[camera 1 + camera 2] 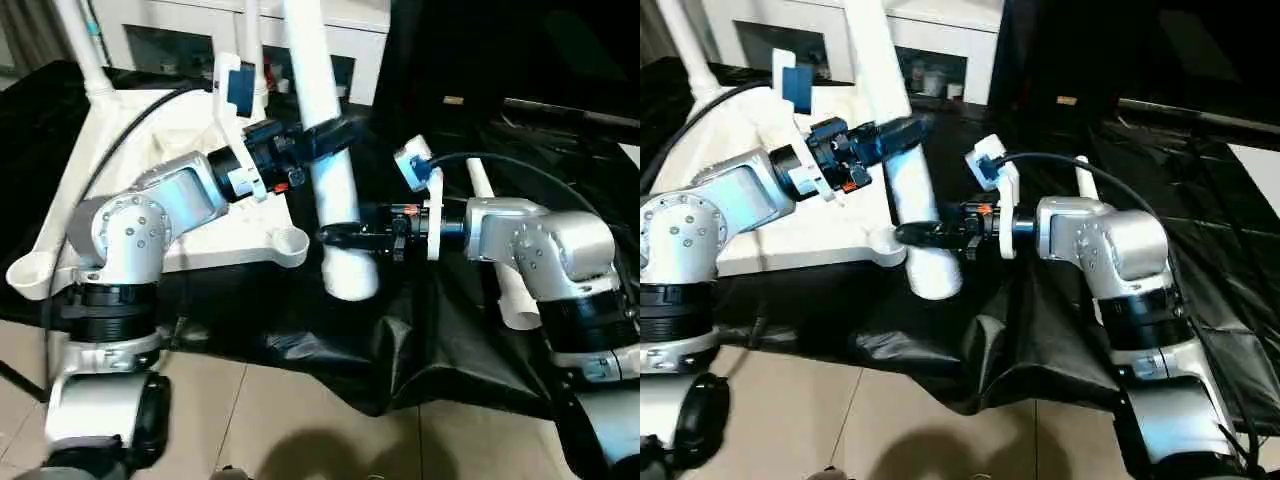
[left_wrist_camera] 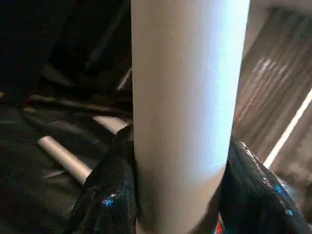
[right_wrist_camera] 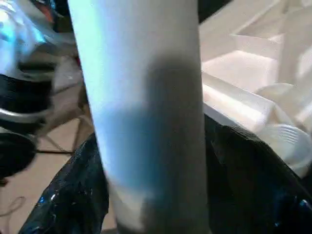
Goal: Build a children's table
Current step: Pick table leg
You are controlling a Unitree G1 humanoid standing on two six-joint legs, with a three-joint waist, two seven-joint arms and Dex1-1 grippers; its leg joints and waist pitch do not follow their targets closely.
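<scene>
White tube leg [image 1: 325, 150] stands nearly upright just off the near right corner socket [image 1: 287, 240] of the upturned table top [image 1: 190, 215], over the black cloth [image 1: 440, 340]. Left gripper [image 1: 318, 135] clamps it mid-length; right gripper [image 1: 340, 235] has its fingers around the lower end. Another leg [image 2: 63, 157] lies on the cloth.

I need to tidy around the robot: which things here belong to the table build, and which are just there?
Job:
- tube leg in both pincers, left, right
- upturned table top, empty corner socket
- spare leg on the cloth

Lying about:
- black cloth
- white cabinet
</scene>
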